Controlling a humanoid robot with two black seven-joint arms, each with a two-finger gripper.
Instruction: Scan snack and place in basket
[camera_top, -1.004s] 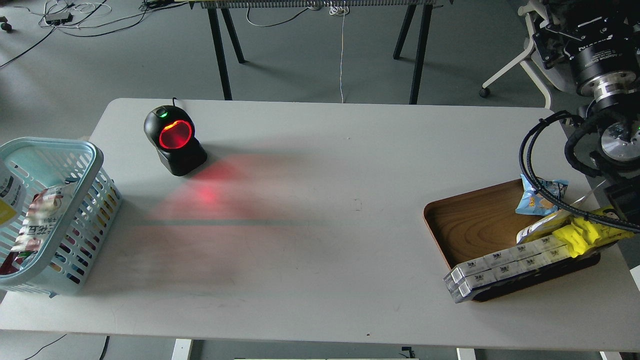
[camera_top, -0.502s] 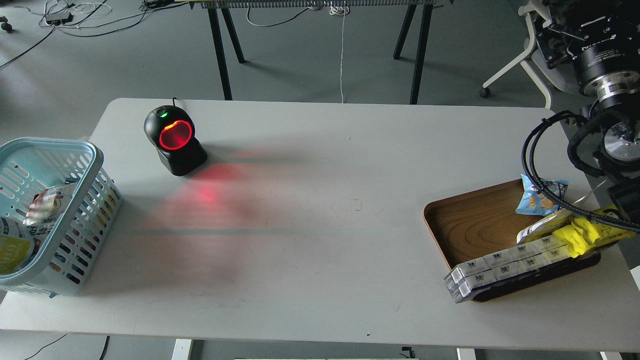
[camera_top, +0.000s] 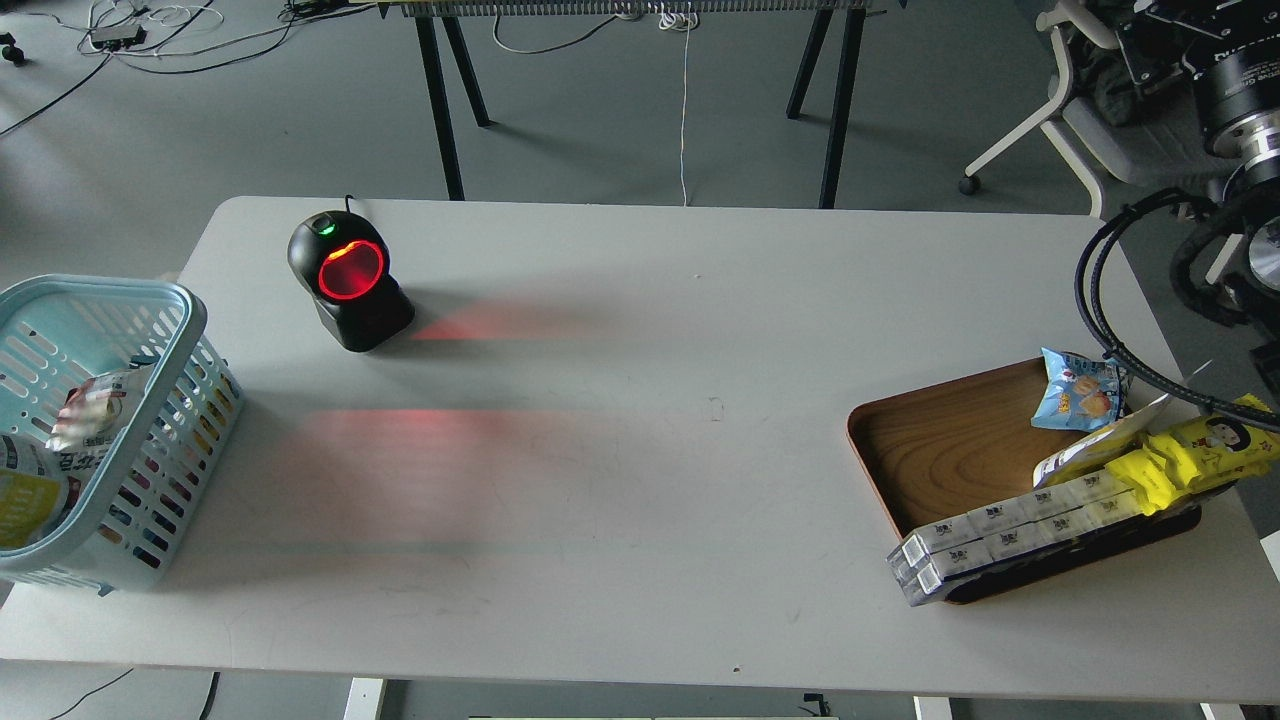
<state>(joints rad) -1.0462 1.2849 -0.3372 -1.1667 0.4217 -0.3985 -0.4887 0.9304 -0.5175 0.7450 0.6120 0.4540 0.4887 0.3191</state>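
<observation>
The snack (camera_top: 28, 497), a yellow-and-white pouch, lies inside the light blue basket (camera_top: 150, 290) at the far left of the white table (camera_top: 640, 440), low in the near corner and cut off by the edge of the view. Just behind it in the basket rests another crumpled packet (camera_top: 92, 410) in white and red, leaning toward the slotted wall. The basket sits on the table's left end, partly overhanging the view's border.

To the right of the basket, toward the back of the table, stands a black barcode scanner (camera_top: 348, 283) with a glowing red round window and a small green light on top — its red glow falls in two faint bands across the tabletop in front of it. The middle of the table holds nothing but that glow.

Further right, near the table's right end, lies a brown wooden tray (camera_top: 950, 440). On it sit a small blue crinkly packet (camera_top: 1078, 392) at the back, a long yellow wrapper (camera_top: 1190, 455) with a cartoon face, a pale pouch (camera_top: 1095, 452) tucked beside that wrapper, and a row of white boxed packs (camera_top: 1010, 535) that overhangs the tray's front-left edge.

At the far right edge the right arm (camera_top: 1240, 110) comes in high above the tray, with black cables (camera_top: 1110, 330) looping down from it — only its thick joints show, so its pincer is out of view. The left arm and its pincer do not appear at all.
</observation>
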